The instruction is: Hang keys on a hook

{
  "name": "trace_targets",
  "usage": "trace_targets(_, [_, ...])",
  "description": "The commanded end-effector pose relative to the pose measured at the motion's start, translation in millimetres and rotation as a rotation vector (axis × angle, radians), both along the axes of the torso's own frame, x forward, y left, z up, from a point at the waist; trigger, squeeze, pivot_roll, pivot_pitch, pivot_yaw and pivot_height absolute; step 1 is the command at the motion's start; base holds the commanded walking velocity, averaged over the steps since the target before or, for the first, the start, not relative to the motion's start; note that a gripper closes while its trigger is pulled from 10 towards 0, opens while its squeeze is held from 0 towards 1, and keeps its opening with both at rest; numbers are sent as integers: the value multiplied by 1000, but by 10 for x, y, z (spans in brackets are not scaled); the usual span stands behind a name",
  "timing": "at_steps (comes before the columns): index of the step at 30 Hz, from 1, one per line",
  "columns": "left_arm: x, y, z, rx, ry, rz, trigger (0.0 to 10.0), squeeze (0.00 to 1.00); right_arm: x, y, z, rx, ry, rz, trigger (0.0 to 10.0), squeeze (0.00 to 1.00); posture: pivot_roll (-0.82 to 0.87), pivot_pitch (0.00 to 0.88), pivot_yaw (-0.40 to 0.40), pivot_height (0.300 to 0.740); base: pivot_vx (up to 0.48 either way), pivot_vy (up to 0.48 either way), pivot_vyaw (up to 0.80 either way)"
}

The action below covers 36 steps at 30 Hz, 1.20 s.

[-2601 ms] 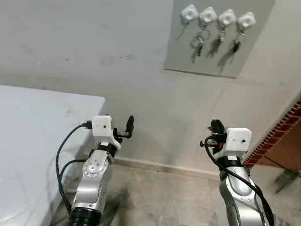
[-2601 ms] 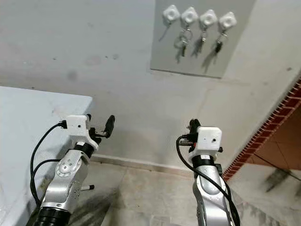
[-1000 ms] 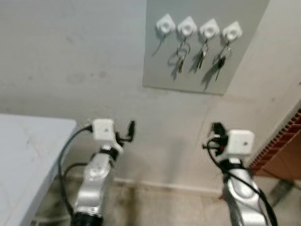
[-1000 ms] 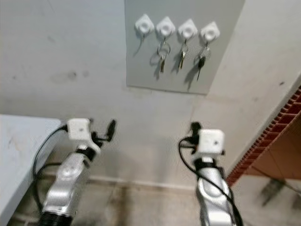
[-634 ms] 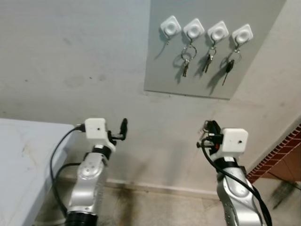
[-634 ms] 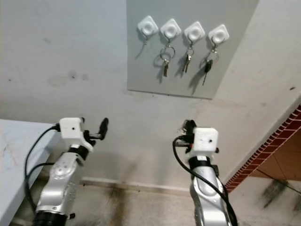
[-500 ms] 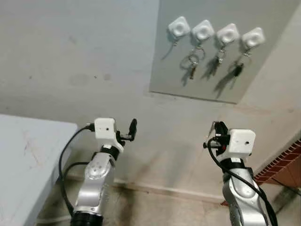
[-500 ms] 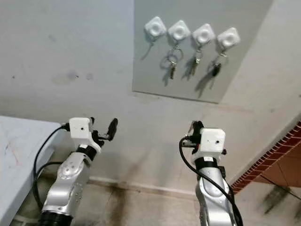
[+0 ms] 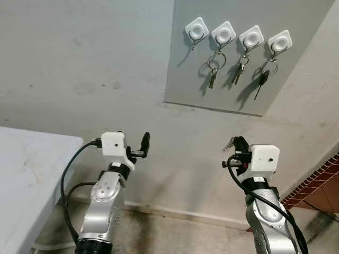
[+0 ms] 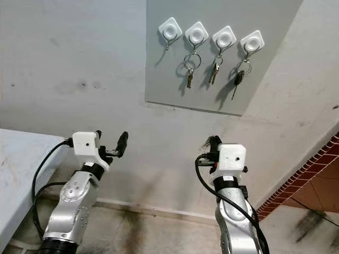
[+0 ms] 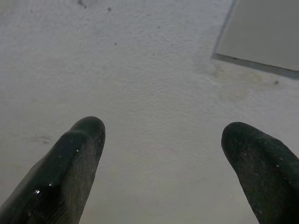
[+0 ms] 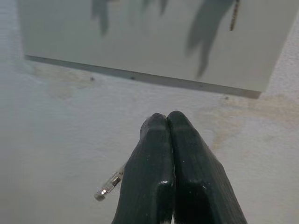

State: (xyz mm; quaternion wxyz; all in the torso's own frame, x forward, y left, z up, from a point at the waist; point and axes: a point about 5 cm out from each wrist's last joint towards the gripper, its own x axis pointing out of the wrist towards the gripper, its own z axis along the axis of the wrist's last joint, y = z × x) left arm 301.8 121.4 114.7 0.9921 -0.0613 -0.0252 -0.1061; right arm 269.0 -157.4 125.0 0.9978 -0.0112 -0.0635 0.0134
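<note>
The right gripper (image 12: 167,122) is pressed shut, its two black fingers (image 12: 149,163) meeting along their length. A small metal key (image 12: 109,185) pokes out sideways from between them low down, so the gripper is pinching it. In the head views that gripper (image 9: 236,144) is raised in front of the wall, below and a little right of the grey board (image 9: 185,79), well apart from it, with a sliver of the key showing at its tip.

The left gripper (image 11: 163,135) has its fingers (image 11: 70,172) spread wide with nothing between them, aimed at bare wall just below the board's corner. From the head it (image 9: 145,142) stands at about the same height as the right one, off to the left and lower than the board.

The board is fixed flat to the pale wall and carries four white hooks in a row. The leftmost hook (image 9: 196,29) is bare. The second hook (image 9: 223,35) holds a ring with a key (image 9: 214,69), the third hook (image 9: 250,38) holds another small bunch (image 9: 239,67), and the fourth hook (image 9: 279,41) holds a black-headed key (image 9: 261,79). Each hanging set casts a shadow on the board.

A white table (image 9: 26,174) runs along the robot's left side. Red brick (image 9: 312,185) shows at the far right, and the floor (image 9: 175,233) below is stained stone.
</note>
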Motion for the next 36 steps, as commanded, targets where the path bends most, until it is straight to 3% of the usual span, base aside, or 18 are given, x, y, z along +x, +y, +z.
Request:
trace_targets(1, [-12, -55, 80, 24, -46, -41, 10000, 0, 0, -35, 22, -8, -5, 1, 10000, 0, -11, 54, -56, 740, 0, 0, 0])
trace_targets(7, [-9, -220, 261, 77, -125, -208, 10000, 0, 87, -10, 122, -8, -38, 96, 10000, 0, -13, 68, -54, 740, 0, 0, 0])
trace_targets(13, [38, -342, 540, 72, -211, -329, 10000, 0, 305, 59, 394, -23, -113, 215, 10000, 0, -18, 76, -58, 740, 0, 0, 0])
trace_targets(28, [16, -336, 798, 60, -279, -342, 10000, 0, 540, 228, 666, 32, -178, 390, 10000, 0, 3, 87, -70, 740, 0, 0, 0])
trace_targets(36, [30, -363, 943, 47, -315, -348, 10000, 0, 638, 412, 935, 133, -257, 526, 10000, 0, 3, 85, -71, 740, 0, 0, 0])
